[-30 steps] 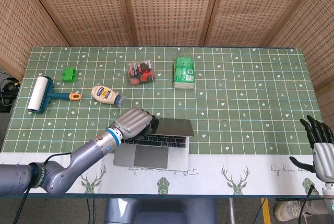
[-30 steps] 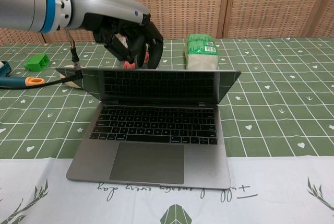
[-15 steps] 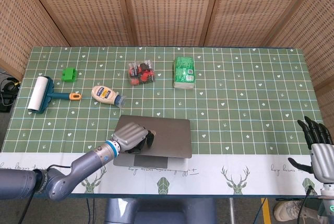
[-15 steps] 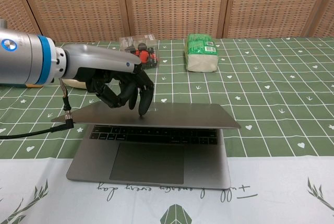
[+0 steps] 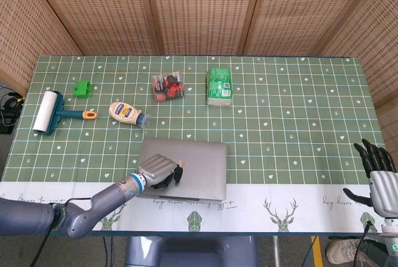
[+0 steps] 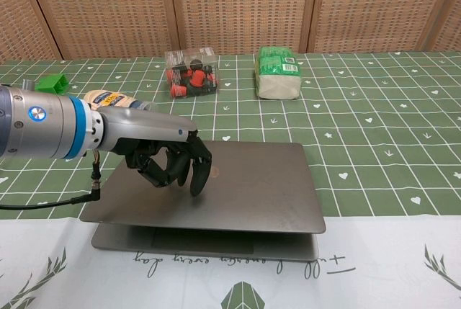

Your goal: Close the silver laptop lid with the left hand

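Observation:
The silver laptop [image 5: 196, 164] [image 6: 252, 186] lies near the table's front edge with its lid almost flat; the chest view still shows a thin gap above the base at the front. My left hand [image 5: 159, 171] [image 6: 169, 159] presses down on the left part of the lid with its fingertips [image 6: 200, 181], fingers curled and holding nothing. My right hand [image 5: 379, 177] hangs off the table's right front corner, fingers spread, empty; only the head view shows it.
Behind the laptop lie a mayonnaise bottle [image 5: 127, 114], a clear box of small items [image 5: 168, 86] and a green tissue pack [image 5: 219, 86]. A lint roller [image 5: 50, 112] and a green block [image 5: 81, 88] sit at the far left.
The lid has swung down from nearly upright to almost flat on the base. My left hand followed it, moving down and toward the front edge. The right hand barely moved.

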Tool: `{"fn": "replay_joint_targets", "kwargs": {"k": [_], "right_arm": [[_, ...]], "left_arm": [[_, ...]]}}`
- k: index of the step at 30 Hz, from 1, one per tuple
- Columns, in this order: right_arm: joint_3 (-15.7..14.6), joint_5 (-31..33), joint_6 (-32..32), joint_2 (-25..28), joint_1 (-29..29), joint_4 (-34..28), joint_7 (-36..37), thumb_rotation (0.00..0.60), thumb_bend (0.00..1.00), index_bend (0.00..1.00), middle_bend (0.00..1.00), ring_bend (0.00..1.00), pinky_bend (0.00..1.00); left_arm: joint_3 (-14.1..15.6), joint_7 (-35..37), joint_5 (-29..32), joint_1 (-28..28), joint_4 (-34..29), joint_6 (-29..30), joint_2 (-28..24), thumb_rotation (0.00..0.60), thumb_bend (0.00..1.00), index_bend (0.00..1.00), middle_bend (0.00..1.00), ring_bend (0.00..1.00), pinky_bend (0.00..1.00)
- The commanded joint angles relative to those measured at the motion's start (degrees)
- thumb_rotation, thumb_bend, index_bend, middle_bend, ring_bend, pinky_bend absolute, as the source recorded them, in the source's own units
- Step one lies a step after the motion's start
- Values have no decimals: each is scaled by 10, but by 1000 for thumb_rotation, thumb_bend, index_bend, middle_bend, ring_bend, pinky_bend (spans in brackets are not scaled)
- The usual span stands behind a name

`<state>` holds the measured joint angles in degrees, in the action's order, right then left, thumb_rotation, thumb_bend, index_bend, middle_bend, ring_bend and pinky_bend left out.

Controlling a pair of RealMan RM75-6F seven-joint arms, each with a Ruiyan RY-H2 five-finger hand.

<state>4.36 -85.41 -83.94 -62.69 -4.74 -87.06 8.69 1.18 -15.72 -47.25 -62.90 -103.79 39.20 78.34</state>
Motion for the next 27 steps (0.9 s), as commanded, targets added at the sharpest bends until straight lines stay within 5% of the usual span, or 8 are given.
{"fn": "replay_joint_targets", "kwargs": {"k": [1, 27], "right_arm": [[0, 0, 0, 0, 0, 0, -1, 600, 15, 0, 0, 0, 0], [-1, -2, -1, -1, 0, -4, -9, 600, 16, 0, 0, 0, 0]], "left_arm": [[2, -3, 3, -1, 4, -2, 6, 600, 1000, 464, 390, 370, 355], [29, -26, 12, 1, 25, -6, 30, 600, 1000, 451, 389, 370, 354]]}}
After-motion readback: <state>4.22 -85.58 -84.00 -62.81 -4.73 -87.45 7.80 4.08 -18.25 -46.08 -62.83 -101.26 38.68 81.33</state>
